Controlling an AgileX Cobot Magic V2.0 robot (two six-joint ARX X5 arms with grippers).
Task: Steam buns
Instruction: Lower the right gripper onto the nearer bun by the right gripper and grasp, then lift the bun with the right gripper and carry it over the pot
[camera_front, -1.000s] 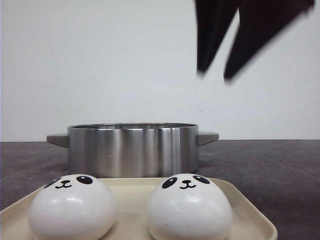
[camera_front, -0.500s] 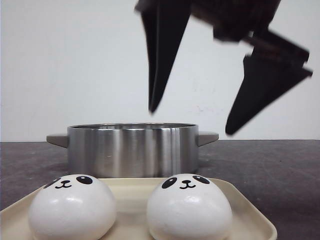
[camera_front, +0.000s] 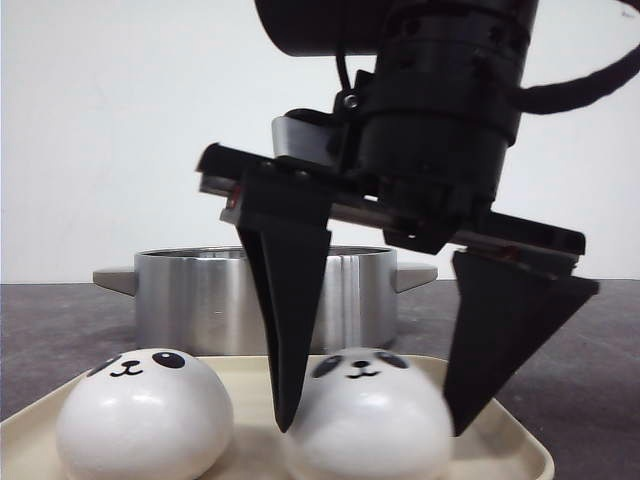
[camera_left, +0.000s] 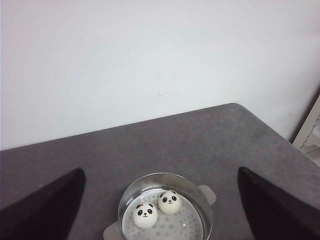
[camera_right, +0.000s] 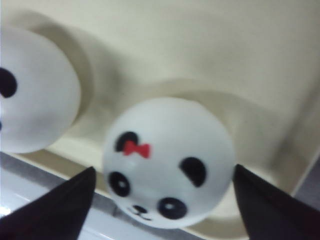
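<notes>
Lowered since before, right gripper (camera_front: 365, 428) jaws spread astride a bun (camera_front: 362, 420) (cream tray (camera_front: 510, 440), dark table (camera_front: 580, 350)).

We see glossy, smooth white buns (camera_front: 365, 425) on a matt cream tray (camera_front: 505, 425); the pot (camera_front: 210, 295) looks like brushed, shiny metal. The table (camera_front: 570, 350) looks dark, matt, faintly rough.

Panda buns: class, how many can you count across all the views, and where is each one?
4. Two buns sit inside the pot; two more rest on the tray, one between the right gripper's open fingers.
</notes>
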